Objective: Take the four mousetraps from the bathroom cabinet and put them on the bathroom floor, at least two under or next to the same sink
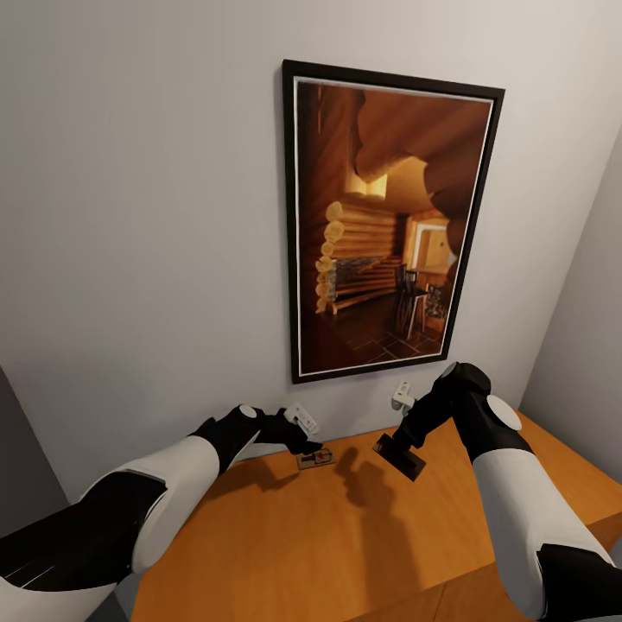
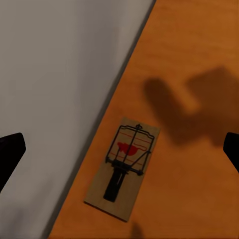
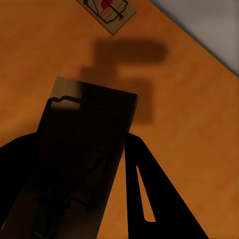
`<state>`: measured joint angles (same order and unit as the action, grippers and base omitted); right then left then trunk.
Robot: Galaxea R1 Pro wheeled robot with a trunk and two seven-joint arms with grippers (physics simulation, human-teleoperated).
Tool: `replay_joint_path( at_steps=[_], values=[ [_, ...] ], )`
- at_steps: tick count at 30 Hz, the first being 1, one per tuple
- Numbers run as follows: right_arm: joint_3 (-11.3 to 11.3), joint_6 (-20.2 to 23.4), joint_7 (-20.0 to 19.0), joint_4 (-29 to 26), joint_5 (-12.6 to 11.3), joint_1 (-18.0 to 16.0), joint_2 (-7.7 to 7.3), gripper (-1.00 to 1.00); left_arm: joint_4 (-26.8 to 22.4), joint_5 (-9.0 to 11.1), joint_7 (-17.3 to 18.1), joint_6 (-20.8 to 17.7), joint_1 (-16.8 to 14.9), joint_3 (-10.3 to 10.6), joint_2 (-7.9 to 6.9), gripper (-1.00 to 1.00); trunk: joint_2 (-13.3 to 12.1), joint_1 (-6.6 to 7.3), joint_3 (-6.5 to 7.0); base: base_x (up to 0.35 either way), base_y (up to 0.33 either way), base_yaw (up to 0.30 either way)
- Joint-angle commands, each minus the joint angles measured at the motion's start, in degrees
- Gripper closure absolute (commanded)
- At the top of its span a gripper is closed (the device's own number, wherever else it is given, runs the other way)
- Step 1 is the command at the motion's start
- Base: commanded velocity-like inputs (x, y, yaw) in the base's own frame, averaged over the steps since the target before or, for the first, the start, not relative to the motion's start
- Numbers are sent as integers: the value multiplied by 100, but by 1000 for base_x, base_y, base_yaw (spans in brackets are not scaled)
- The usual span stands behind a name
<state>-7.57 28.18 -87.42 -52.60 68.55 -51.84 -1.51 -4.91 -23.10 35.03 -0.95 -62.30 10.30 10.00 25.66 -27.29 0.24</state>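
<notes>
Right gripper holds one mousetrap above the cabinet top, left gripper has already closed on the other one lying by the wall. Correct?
Not quite: the left gripper is open. In the left wrist view its fingers sit wide apart, and the mousetrap on the cabinet top lies untouched between them. The right gripper does hold the other mousetrap above the cabinet.

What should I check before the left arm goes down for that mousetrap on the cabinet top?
1. Left gripper open: ok; its fingers sit wide apart at the edges of the left wrist view.
2. Gripper above the lying mousetrap: ok; the trap sits between the fingers, a bit off centre.
3. Trap lying flat on the cabinet top: ok, close beside the wall.
4. Room for a finger on the wall side: cannot tell.
5. Right gripper holding its own held mousetrap: ok, lifted above the top.
6. Right arm out of the way: ok; it is off to the side, with just its shadow near the lying trap.
</notes>
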Motion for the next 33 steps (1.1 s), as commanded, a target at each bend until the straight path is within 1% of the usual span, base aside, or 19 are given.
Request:
replay_joint_path(
  at_steps=[1,6,15,33],
  values=[
    [-8,63,-38,-5,27,-2,2,100,-5,16,11,-10,-1,33,0,-100,46,-25,-21,0,0,0],
    [-8,62,-38,-5,27,-2,2,100,-2,18,13,-10,-1,33,0,-100,247,-134,-111,0,0,0],
    [-8,64,-38,-5,27,-2,2,100,-2,31,16,-10,-1,33,0,-100,247,-134,-111,0,0,0],
    [-8,63,-38,-5,27,-2,2,100,-2,34,30,-10,-1,33,0,-100,969,-530,-434,0,0,0]
  ],
)
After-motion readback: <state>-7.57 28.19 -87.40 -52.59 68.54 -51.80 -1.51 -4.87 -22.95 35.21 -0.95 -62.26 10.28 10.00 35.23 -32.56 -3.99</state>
